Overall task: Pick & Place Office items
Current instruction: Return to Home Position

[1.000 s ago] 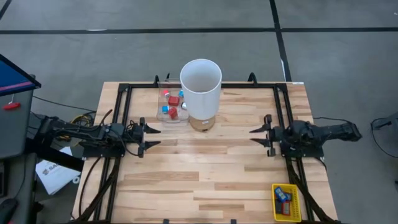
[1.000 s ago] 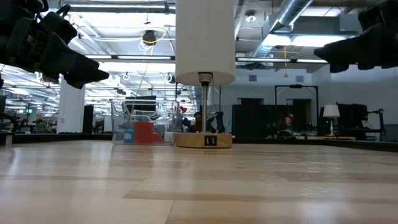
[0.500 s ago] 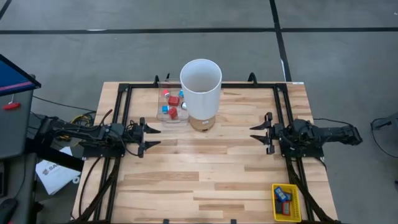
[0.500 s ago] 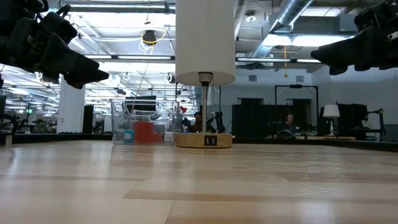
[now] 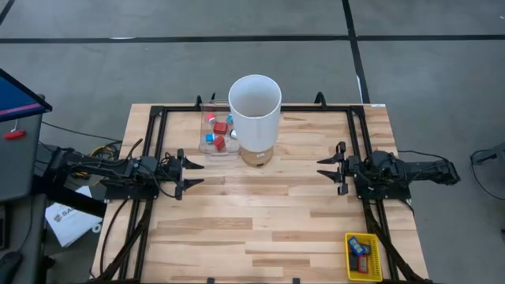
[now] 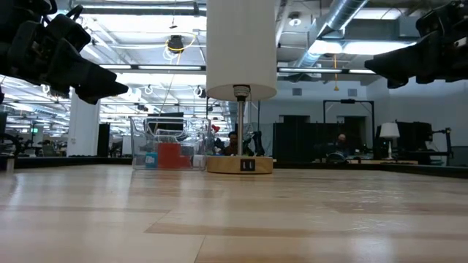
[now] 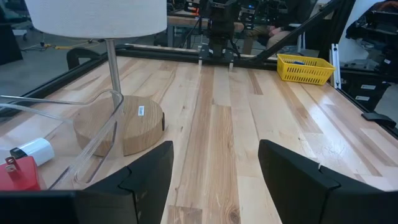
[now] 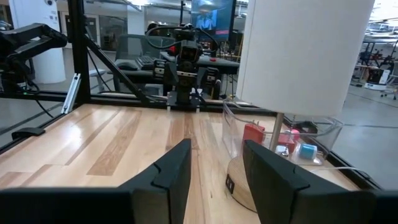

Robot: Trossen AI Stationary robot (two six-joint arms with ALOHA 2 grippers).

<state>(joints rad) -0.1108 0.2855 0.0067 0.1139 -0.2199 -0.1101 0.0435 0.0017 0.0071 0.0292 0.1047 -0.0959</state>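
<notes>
- Red and blue office items (image 5: 219, 127) lie in a clear bin (image 5: 203, 147) beside the white lamp (image 5: 254, 110); more sit in the yellow basket (image 5: 378, 260).
- Left hand (image 5: 196, 174) hovers near the bin, fingers spread, empty.
- Right hand (image 5: 320, 171), less widely spread and empty, hangs well apart from the basket.

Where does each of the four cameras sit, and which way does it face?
High view: above the table, looking straight down; both arms show, left gripper and right gripper open.
Low view: at table-top height, looking level past the lamp into the room; both arms enter from above.
Left wrist view: on the left arm, facing the right arm; own fingers show.
Right wrist view: on the right arm, facing the left arm; own fingers show.
Shared: all four show the lamp; high and left wrist views show the yellow basket.
</notes>
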